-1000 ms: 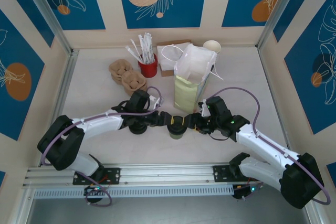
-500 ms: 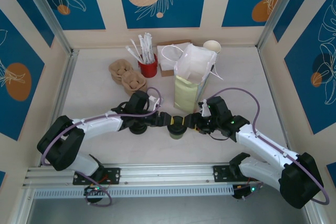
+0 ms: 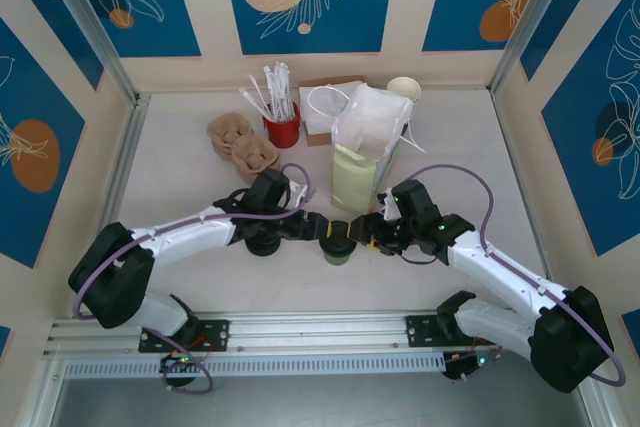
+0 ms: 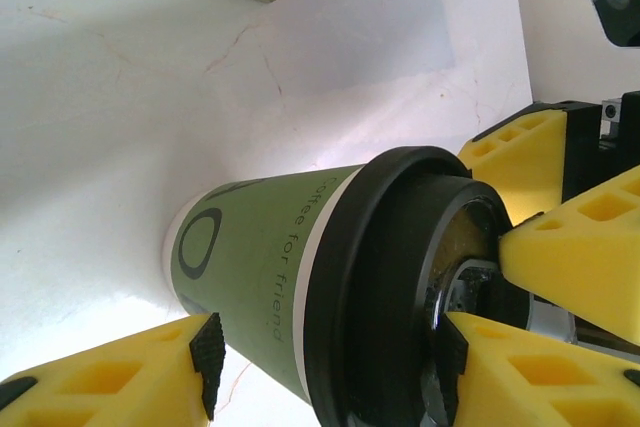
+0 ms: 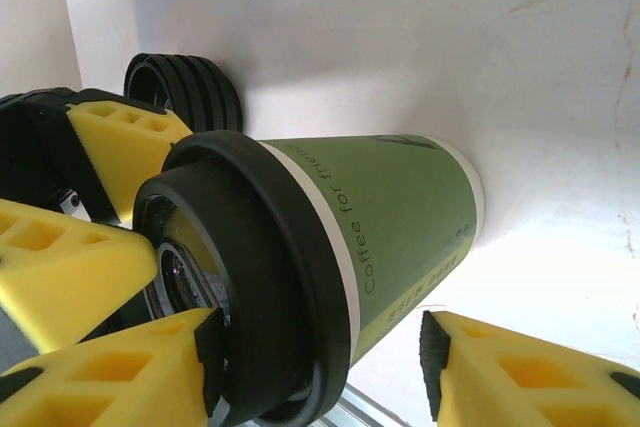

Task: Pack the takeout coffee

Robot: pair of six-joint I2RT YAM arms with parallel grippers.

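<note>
Blue-and-cream leaf walls around a pale worktop (image 3: 180, 197). Two arms stretched inward from the near edge, tips facing at near centre. Behind that spot, upright bag (image 3: 365, 162), pale green below, white at the open top. Farther back left, brown trays (image 3: 242, 144) and red holder (image 3: 282, 131) of white sticks; white cup (image 3: 404, 89) behind the bag on the right. Coffee (image 3: 336, 243) upright on the worktop just in front of the bag, black lid on, between both pincers. Left pincer (image 3: 318, 230) straddling it, pads at green wall and lid; cannot tell whether clamped or merely close. Right pincer (image 3: 362, 233) apart, one pad at the lid rim, the other just short of the green wall, sliver of worktop between. Black ribbed lids (image 5: 185, 87) on the worktop near the coffee.
</note>
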